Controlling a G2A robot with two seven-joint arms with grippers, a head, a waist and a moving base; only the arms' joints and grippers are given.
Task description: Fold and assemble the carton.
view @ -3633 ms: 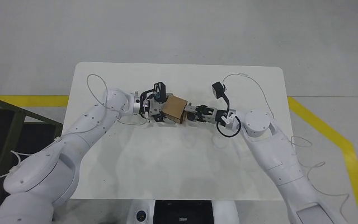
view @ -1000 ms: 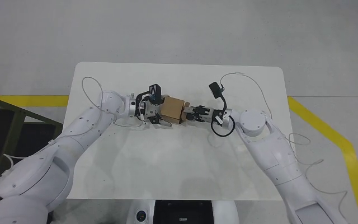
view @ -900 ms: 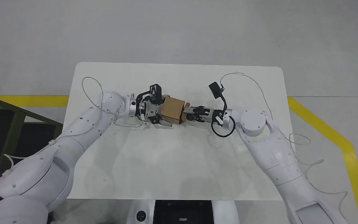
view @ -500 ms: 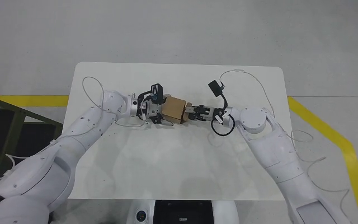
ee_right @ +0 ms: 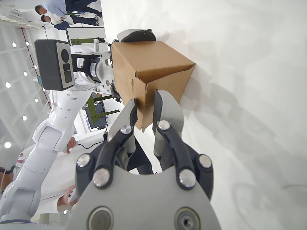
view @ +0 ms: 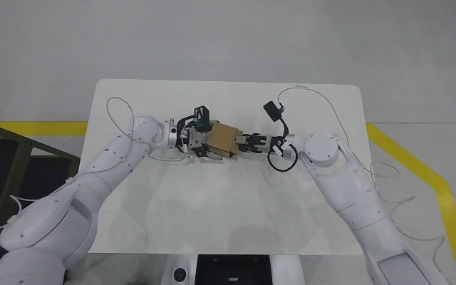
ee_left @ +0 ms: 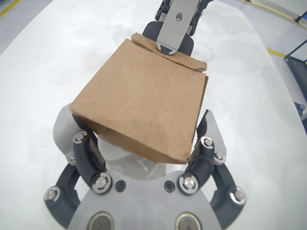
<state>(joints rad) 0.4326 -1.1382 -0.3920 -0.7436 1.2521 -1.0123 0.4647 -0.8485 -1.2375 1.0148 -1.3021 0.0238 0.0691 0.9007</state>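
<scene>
While the carton [view: 224, 137] is held up above the white table [view: 214, 214], near its middle, an arm meets it at each end. The left gripper [ee_left: 136, 130] is spread wide, one finger at either side of the carton's nearer end; its pads lie against or just beside the cardboard, and a firm clamp cannot be confirmed. The right gripper [ee_right: 145, 101] is nearly pressed together, pinching the free edge of an end flap [ee_right: 142, 118] at the opposite end. Progress, as judged here: the body is already squared into a box shape with its walls standing. The closure is unfinished. In the right wrist view the pinched flap stands off from the neighbouring panel, leaving an open corner, and in the left wrist view a raw corrugated edge projects past the top face. Remaining work: fold that flap flush, tuck it, and close the end at the right gripper.
</scene>
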